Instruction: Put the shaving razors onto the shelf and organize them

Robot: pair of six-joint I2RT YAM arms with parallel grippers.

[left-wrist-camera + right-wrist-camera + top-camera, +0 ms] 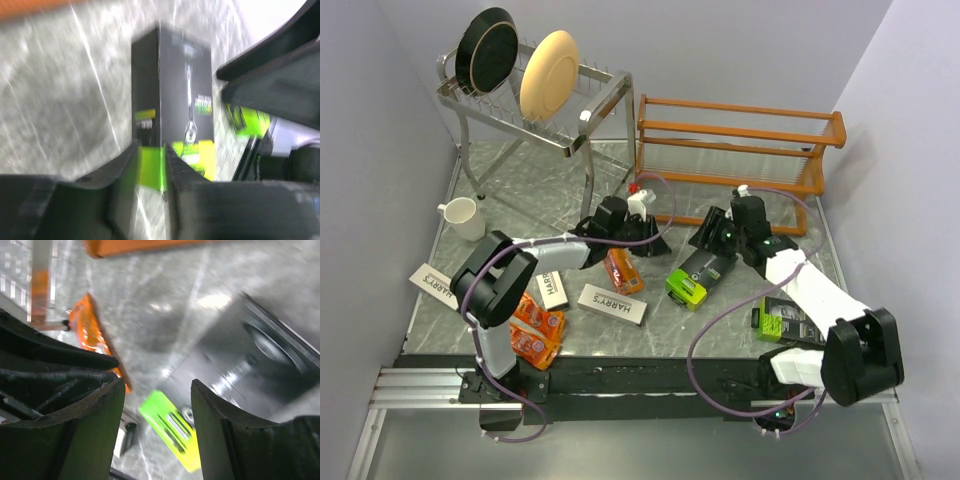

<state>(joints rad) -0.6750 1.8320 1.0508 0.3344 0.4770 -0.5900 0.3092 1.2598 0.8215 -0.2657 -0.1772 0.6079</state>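
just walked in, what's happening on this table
The razor packs are meant to go on the orange-brown wooden slatted shelf, which holds none yet. The robot's left gripper and right gripper both stand open and empty above the grey marbled table, with a black-and-lime-green razor pack just ahead of them. White HARRY'S boxes and flat orange packs lie scattered on the table.

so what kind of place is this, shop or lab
Probably a robot lab test cell, not a shop: two arms bolted to a rail at the edge of a marble-look table, plain walls boxing it in, and staged props, a wooden shelf, a plate rack, scattered razor packs.
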